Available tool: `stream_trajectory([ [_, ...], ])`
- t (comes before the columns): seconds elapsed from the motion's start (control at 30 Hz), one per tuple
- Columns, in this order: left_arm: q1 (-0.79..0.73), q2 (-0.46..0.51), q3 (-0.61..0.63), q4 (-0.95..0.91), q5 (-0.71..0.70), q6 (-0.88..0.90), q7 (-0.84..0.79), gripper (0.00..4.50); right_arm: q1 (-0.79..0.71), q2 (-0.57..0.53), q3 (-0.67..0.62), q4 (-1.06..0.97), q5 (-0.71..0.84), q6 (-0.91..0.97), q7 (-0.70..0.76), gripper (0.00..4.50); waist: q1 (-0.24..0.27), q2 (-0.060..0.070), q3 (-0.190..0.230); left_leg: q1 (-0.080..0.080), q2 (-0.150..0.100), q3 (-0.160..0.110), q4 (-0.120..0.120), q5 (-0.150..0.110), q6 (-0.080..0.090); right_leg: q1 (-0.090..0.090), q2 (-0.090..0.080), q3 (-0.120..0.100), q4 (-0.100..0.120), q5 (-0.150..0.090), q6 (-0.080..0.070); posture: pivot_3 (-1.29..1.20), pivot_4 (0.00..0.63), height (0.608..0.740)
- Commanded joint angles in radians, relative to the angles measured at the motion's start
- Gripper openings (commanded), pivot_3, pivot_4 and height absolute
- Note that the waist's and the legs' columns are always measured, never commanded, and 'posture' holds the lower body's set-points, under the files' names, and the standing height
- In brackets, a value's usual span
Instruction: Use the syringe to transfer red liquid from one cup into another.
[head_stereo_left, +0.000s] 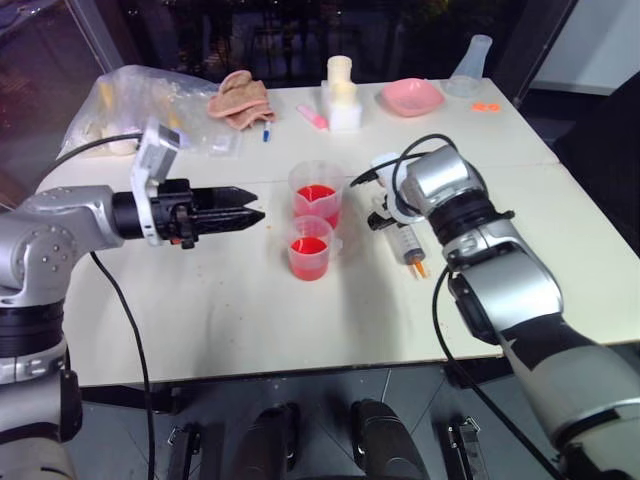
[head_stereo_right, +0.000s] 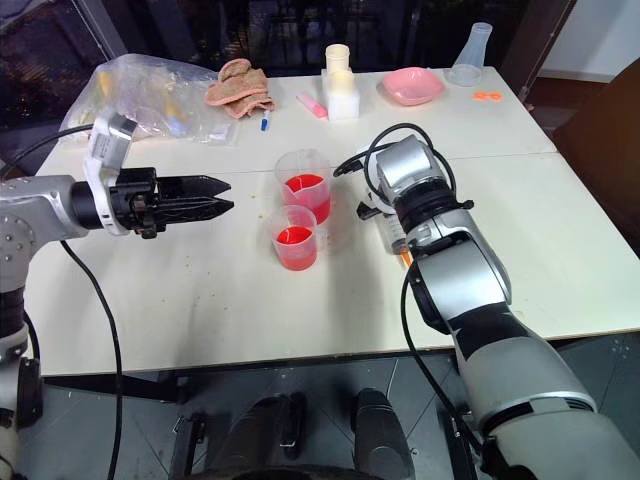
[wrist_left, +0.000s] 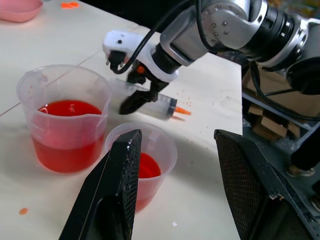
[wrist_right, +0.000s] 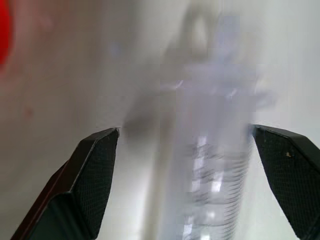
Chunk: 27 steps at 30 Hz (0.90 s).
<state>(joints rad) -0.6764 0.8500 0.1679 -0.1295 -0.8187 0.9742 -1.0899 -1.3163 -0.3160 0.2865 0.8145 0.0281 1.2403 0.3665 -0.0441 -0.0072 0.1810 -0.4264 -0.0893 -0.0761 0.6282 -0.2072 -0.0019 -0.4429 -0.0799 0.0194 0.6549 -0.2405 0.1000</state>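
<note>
White and wide, the worktop (head_stereo_left: 240, 320) is carrying everything we are working with. Two clear cups are standing touching near its middle, the far cup (head_stereo_left: 317, 192) and the near cup (head_stereo_left: 309, 247), each holding red liquid (head_stereo_left: 316, 196), so either could be drawn from.

We are lowering our right gripper (wrist_right: 185, 145) over the syringe (head_stereo_left: 407, 243), which is lying flat on the worktop just right of the cups, its orange tip towards us. The fingers (wrist_right: 95, 170) are spread wide, one on each side of the clear barrel and not touching it; we judge this is lined up for a grasp across the barrel.

We are holding our left gripper (head_stereo_left: 250, 208) level, left of the cups and apart from them, fingers (wrist_left: 117, 190) parted and empty, probably waiting to steady a cup.

At the back, a pink bowl (head_stereo_left: 412, 96) and crumpled cloth (head_stereo_left: 240, 97) are sitting well clear.
</note>
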Motion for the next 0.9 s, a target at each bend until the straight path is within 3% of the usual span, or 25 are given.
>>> stream_trajectory([
  [0.03,-0.033,0.018,0.001,0.008,-0.002,-0.014,-0.018,2.44,-0.008,-0.067,0.006,-0.159,-0.003,0.066,0.053,3.59,0.0,0.0,0.0,0.0,0.0,0.0,0.0,0.0,0.0,0.0,0.0,0.0,0.0,0.0,0.0,0.0,0.15,0.74],
  [0.23,-0.07,0.028,-0.003,0.053,0.006,-0.026,-0.045,2.44,0.066,-0.277,-0.006,-0.529,0.048,0.198,0.159,3.59,0.002,0.0,0.0,0.0,0.0,-0.001,0.0,0.0,0.0,0.001,-0.001,-0.001,-0.001,0.0,0.0,0.0,0.15,0.74],
  [0.53,-0.068,0.064,-0.02,0.053,0.021,-0.038,-0.081,2.44,0.181,-0.59,-0.037,-1.024,0.316,0.33,0.413,3.59,0.0,0.0,0.0,0.0,0.001,0.0,0.0,-0.001,0.001,0.001,0.0,-0.001,-0.002,0.0,0.0,0.0,0.15,0.74],
  [0.73,-0.067,0.079,-0.023,0.053,0.024,-0.038,-0.097,2.44,0.174,-0.702,-0.013,-1.121,0.432,0.361,0.488,3.59,0.003,-0.001,0.0,0.0,0.001,0.0,0.001,-0.001,0.002,0.004,-0.002,-0.001,-0.005,0.0,0.0,0.0,0.15,0.74],
  [0.9,-0.07,0.079,-0.024,0.055,0.028,-0.039,-0.102,2.44,0.166,-0.711,-0.015,-1.134,0.461,0.348,0.49,3.59,0.003,-0.001,0.0,0.0,0.001,0.0,0.001,-0.001,0.002,0.003,-0.002,-0.001,-0.005,0.0,0.0,0.0,0.15,0.74],
])
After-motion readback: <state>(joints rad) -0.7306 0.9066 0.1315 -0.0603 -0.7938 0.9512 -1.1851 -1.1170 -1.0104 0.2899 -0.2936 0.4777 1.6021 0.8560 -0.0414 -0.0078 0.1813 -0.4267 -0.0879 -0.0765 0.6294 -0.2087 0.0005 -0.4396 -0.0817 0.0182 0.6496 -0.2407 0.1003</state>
